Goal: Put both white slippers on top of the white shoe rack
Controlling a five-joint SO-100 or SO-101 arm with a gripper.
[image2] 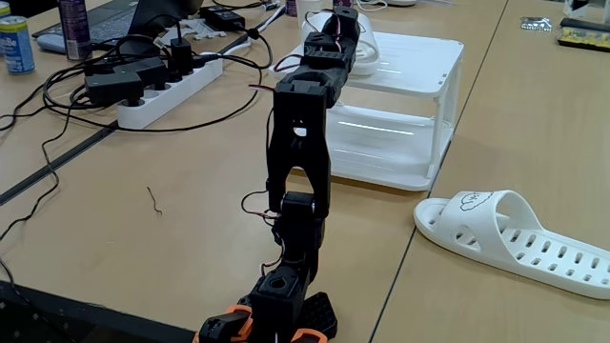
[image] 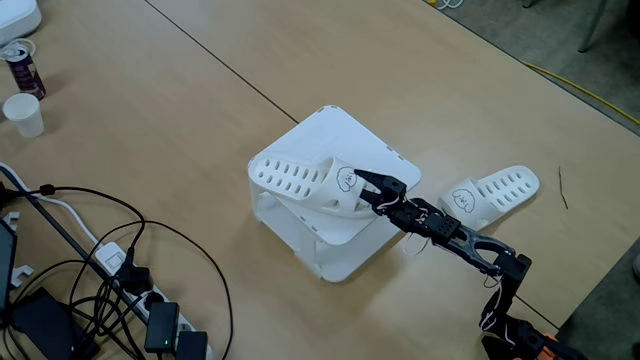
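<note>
The black end effector (image: 362,190) is open at one white holed rubber slipper (image: 300,182) atop the white plastic shoe rack (image: 385,150), while the other slipper (image: 495,193) lies on the worktop (image: 150,90) beside the arm's base, long axis pointing away from the rack

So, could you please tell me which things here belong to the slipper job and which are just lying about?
Job: slipper on the rack, slipper on the table, rack, gripper.
Lying about: power strip, cables, paper cup, cans.

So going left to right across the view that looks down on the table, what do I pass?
Can, paper cup, power strip, white shoe rack with a slipper on it, second white slipper on the table.
</note>
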